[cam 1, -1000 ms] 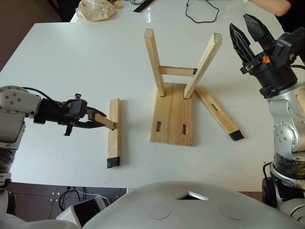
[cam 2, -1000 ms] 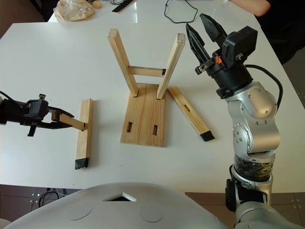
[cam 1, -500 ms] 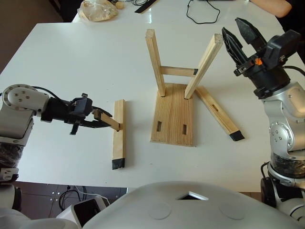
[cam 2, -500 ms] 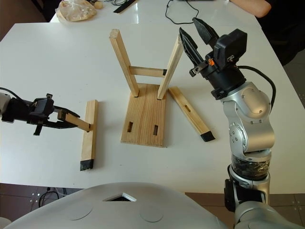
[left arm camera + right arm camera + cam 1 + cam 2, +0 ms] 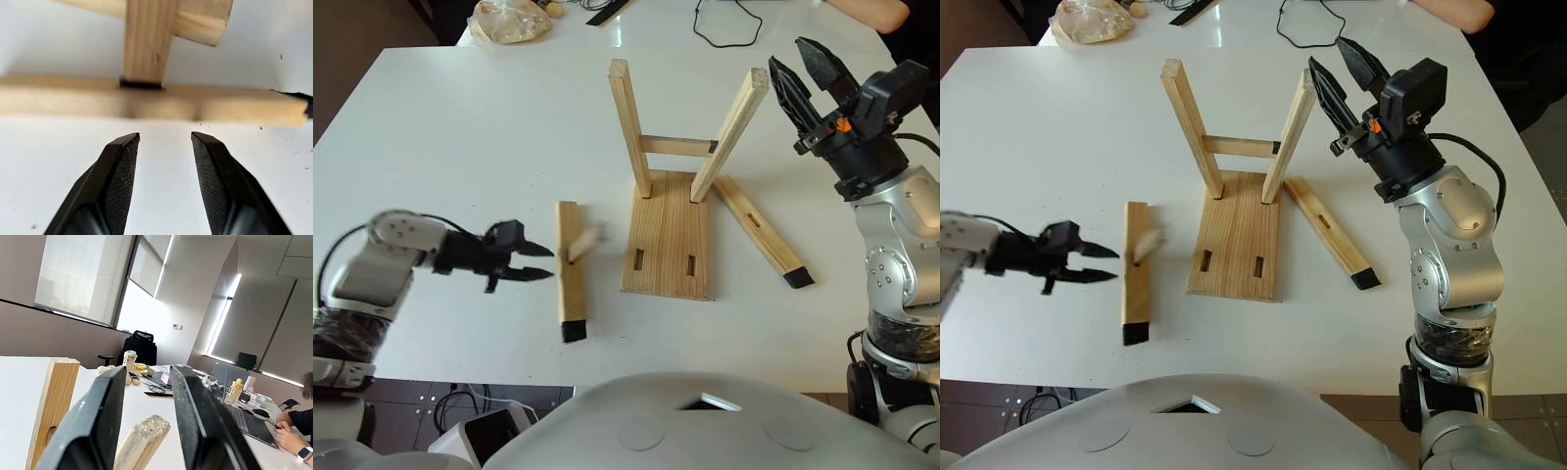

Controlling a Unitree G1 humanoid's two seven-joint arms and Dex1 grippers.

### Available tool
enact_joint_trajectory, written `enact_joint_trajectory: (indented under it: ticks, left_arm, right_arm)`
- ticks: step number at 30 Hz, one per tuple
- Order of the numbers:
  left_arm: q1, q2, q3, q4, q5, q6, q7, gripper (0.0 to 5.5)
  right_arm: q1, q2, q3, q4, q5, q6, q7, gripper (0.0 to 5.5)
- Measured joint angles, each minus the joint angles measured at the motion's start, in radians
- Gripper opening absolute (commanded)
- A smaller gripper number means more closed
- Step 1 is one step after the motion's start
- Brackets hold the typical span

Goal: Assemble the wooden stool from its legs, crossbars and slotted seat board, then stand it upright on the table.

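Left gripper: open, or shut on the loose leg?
Open. The left gripper has its fingers apart with bare table between them, just short of the leg and its crossbar, touching neither.

A crumpled clear bag with tan contents lies just past the white table's far edge, near its far left corner. A looped black cable lies along that edge toward the far right corner.

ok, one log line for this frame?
left claw open, empty, beside loose leg with crossbar | right claw open by upright leg | seat board two legs in | spare leg flat
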Motion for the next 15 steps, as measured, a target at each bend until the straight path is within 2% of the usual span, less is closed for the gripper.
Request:
enact_joint_trajectory:
  ticks: [4,9,11,15]
  left_arm:
    - [0.026,-0.037,0.010,0.058,0.022,-0.027,0.053,3.26]
    - [0.090,-0.083,0.075,0.042,-0.001,-0.028,0.133,4.04]
    - [0.117,-0.090,0.138,-0.001,-0.052,0.016,0.163,4.04]
    - [0.148,-0.095,0.235,-0.323,-0.274,0.154,0.208,4.04]
  right_arm:
    - [-0.005,0.000,0.003,0.008,0.000,0.000,0.008,1.63]
    - [-0.031,-0.001,0.004,0.037,0.000,0.000,0.031,1.63]
    - [-0.034,-0.004,0.003,0.043,0.000,0.000,0.047,1.63]
    - [-0.034,-0.005,0.001,0.044,0.000,0.000,0.048,1.63]
